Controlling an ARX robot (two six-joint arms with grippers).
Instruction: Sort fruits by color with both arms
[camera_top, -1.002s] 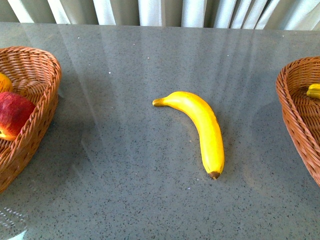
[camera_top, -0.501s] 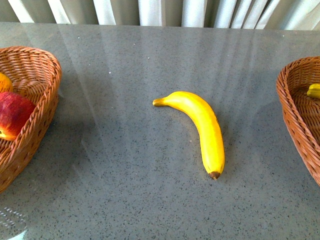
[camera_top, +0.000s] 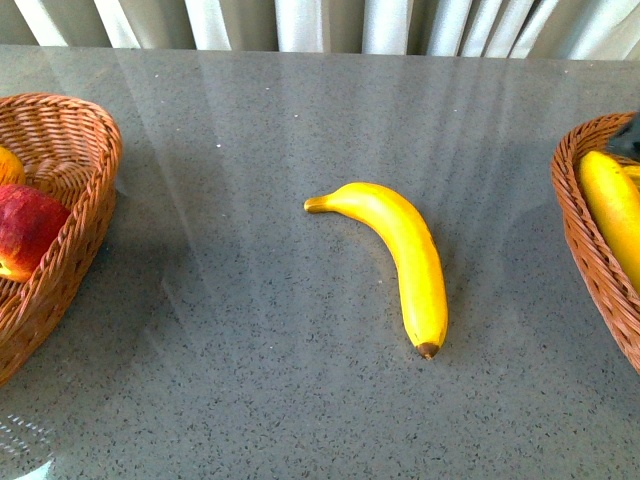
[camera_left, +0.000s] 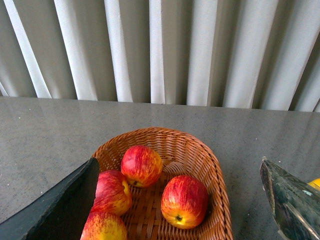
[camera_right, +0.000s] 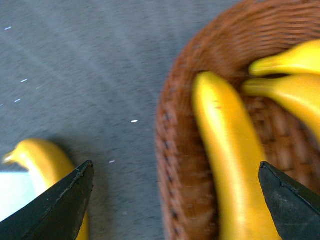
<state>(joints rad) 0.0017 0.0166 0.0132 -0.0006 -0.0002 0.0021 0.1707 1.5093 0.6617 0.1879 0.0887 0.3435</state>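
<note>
One yellow banana (camera_top: 400, 255) lies on the grey table, in the middle; it also shows in the right wrist view (camera_right: 42, 160). Several red apples with yellow streaks (camera_left: 184, 201) lie in the left wicker basket (camera_left: 220, 175); two apples show in the front view. My left gripper (camera_left: 179, 167) hangs open and empty above that basket. My right gripper (camera_right: 176, 165) is open and empty over the rim of the right basket (camera_right: 172, 150), which holds three bananas (camera_right: 230, 150). One of them shows in the front view (camera_top: 610, 210).
The left basket (camera_top: 90, 200) stands at the table's left edge and the right basket (camera_top: 585, 240) at its right edge. A dark part of the right arm (camera_top: 630, 138) shows over the right basket. Grey-white curtains (camera_left: 160, 50) hang behind the table.
A long banana now lies in the right basket, where only a small yellow end showed before. A dark part has appeared above that basket. The middle banana has not moved.
</note>
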